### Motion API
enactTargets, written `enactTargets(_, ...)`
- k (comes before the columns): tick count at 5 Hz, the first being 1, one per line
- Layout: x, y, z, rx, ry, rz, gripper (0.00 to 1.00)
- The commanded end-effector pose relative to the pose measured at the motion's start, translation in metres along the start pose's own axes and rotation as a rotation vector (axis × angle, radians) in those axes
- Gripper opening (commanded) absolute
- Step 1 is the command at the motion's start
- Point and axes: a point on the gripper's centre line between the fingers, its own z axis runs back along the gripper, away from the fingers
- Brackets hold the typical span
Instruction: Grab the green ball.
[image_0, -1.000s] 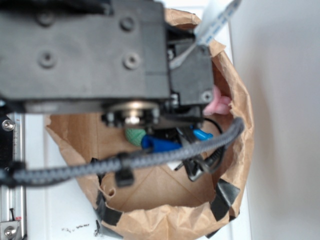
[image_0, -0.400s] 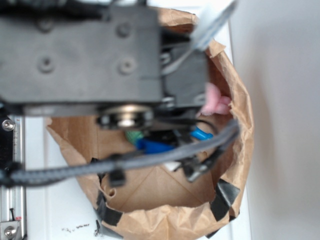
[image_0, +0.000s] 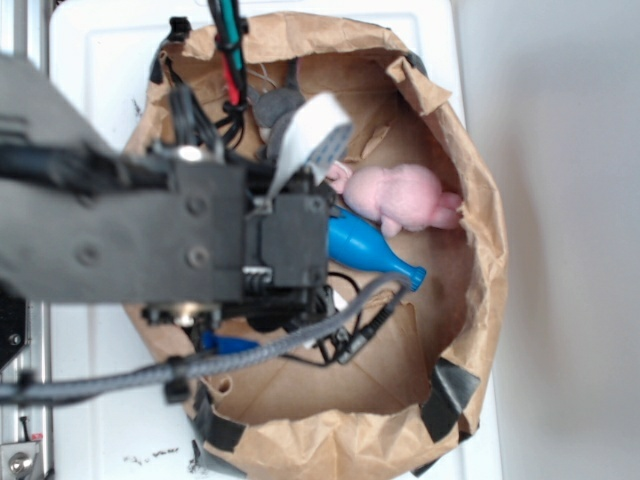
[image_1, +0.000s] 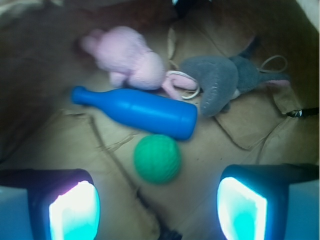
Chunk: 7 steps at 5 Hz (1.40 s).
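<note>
In the wrist view the green ball (image_1: 157, 158), a small teal knobbly sphere, lies on the brown paper floor of the bag, just below the blue bottle (image_1: 134, 111). My gripper (image_1: 159, 210) is open. Its two fingers (image_1: 75, 205) stand wide apart at the bottom corners, with nothing between them. The ball sits ahead of the gap, roughly centred and untouched. In the exterior view the black arm (image_0: 200, 240) covers the ball and the gripper.
A pink plush toy (image_1: 127, 57) and a grey plush toy (image_1: 220, 80) lie beyond the bottle. All sit inside a brown paper bag (image_0: 480, 300) with raised crumpled walls. A grey cable (image_0: 300, 340) loops across the bag under the arm.
The arm has swung from the top of the exterior view down to the left, uncovering the pink toy and the bottle. The ball, seen earlier beneath the wrist, is now hidden there.
</note>
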Motion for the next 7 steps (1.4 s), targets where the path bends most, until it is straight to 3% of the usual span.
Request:
enactTargets(1,0.035,0.014,-0.029,0.005,-0.04,0.077,1.0)
enactTargets(4,0.019,0.04,-0.025,0.067,-0.043,0.093,1.0)
enactTargets(5,0.015,0.05,-0.022,0.047,-0.006,0.129,1.0)
enactTargets(7,0.016,0.041,-0.036,0.07,-0.025,0.156,1.0)
